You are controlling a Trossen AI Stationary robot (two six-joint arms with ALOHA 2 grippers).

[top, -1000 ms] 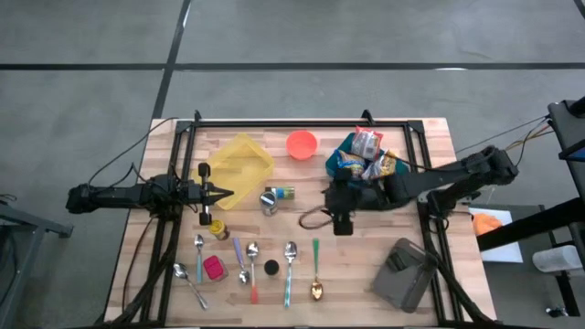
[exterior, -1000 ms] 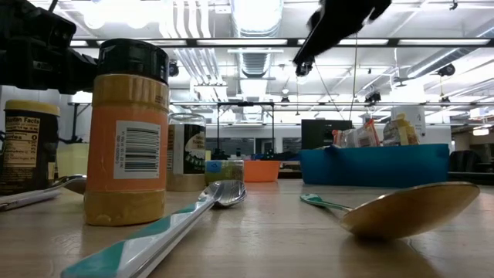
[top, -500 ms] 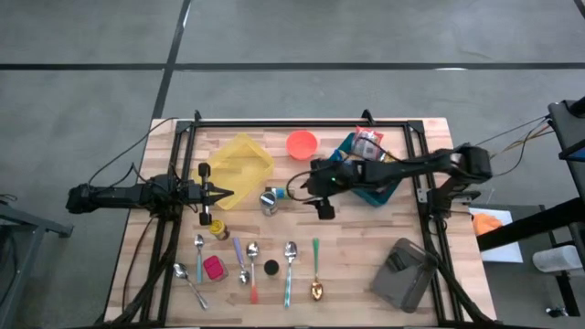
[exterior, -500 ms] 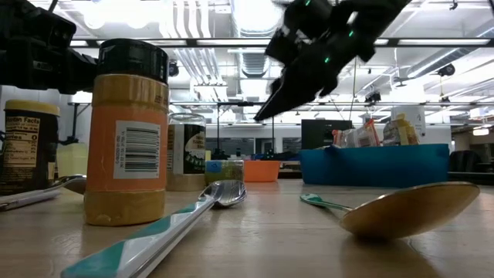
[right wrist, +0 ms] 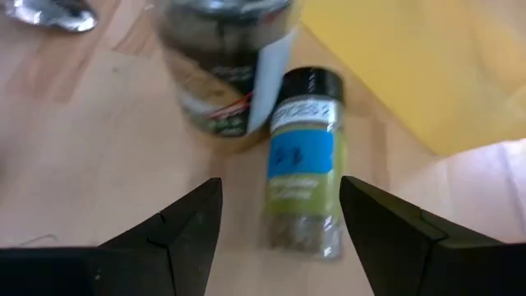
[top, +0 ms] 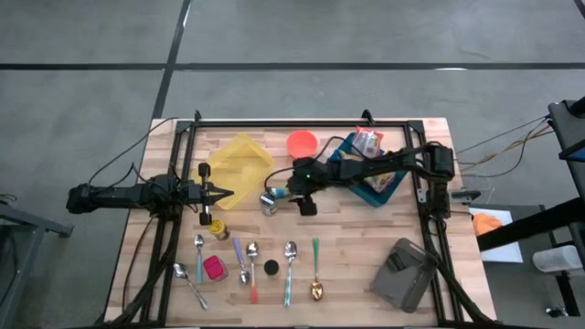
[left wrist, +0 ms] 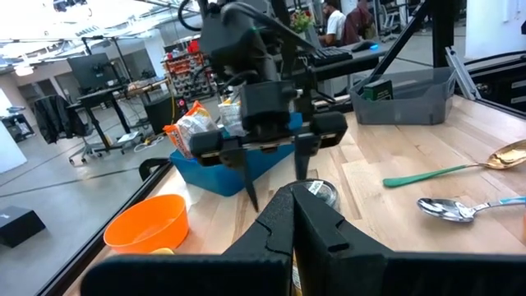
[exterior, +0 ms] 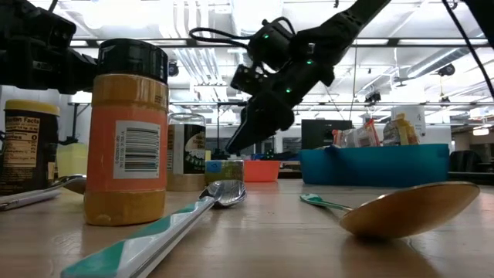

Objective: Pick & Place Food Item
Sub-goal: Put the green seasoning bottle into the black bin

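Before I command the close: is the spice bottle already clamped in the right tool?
No: the right tool is open, its fingers apart above the lying spice bottle.

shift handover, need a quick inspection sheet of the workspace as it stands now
surface: wooden table with a black frame along its edges.
job's things: small spice bottle lying on its side beside an upright jar; blue bin of snack packets.
clutter: yellow container, orange bowl, spoons, orange-labelled shaker, grey bin.
grippers: right end effector open, hovering over the lying bottle, not touching; left end effector shut, parked by the yellow container.
cables: loose leads trail off the table's left side.
surroundings: grey floor; benches and shelving beyond the table.
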